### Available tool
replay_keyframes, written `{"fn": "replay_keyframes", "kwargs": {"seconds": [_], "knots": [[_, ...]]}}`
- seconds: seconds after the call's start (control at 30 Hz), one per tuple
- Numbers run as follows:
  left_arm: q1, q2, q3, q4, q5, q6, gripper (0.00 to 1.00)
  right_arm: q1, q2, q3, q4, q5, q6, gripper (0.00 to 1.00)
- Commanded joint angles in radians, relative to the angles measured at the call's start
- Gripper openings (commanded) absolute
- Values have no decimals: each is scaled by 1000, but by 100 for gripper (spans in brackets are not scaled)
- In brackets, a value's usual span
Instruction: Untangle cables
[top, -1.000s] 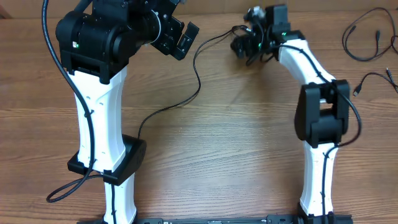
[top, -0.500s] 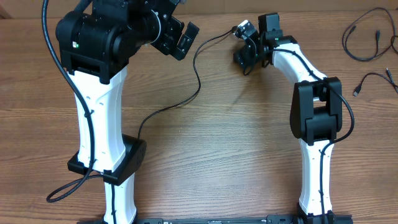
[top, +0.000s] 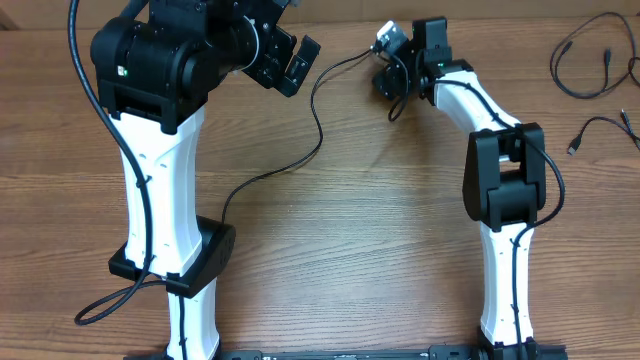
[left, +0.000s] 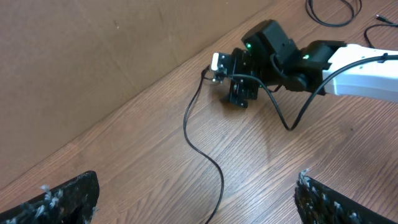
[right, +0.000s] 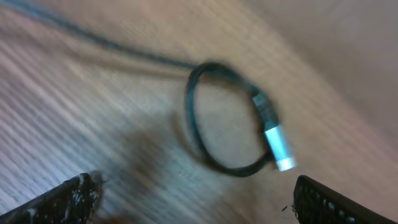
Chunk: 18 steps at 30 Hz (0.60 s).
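**Condition.** The right gripper (right: 196, 193) is released, its jaws spread wide. It hangs over the far end of the long cable (top: 320, 135), at the far edge of the table (top: 400, 230). Nothing is held. Below it the cable curls into a small loop (right: 190, 118) ending in a silver-tipped plug (right: 277, 146). The right wrist view is blurred, so the gap between fingers and cord cannot be judged. The left gripper (left: 199, 202) is also spread wide and empty, raised clear of the wood. The long cable snakes toward the near side and passes out of sight at the left arm's lower joint (top: 195, 255). Two other cables (top: 554, 65) (top: 600, 120) lie well apart at the right edge.

**Hazards.**
1. The jaws are short of the loop. If they close on it, they may pinch both strands. Pulling would then draw the curl tight instead of opening it.
2. A grip on the smooth plug alone looks likely to slip, leaving the end to spring back into its curl.
3. The hidden end at the left arm's joint may be trapped. Hauling from the far end could then snag the cord or strain the plug.
4. The right arm's own wiring (left: 287, 126) sags just beside the fingers and could be caught in the same closure.
5. The left arm stands near the cable's upper bend, so a sideways drag could bring the cord against it.
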Motion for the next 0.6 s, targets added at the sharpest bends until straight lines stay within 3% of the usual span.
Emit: {"fn": "replay_keyframes", "kwargs": {"seconds": [0.0,0.23,0.57], "knots": [[-1,18,-7,-2,-9,-6,100,31,69,25,-22,-4,-12,100],[-1,18,-24,-2,-12,-5,100,77,80,30,65,-4,-12,100],[-1,18,-47,-2,-13,-2,100,85,110,44,19,-11,33,99]]}}
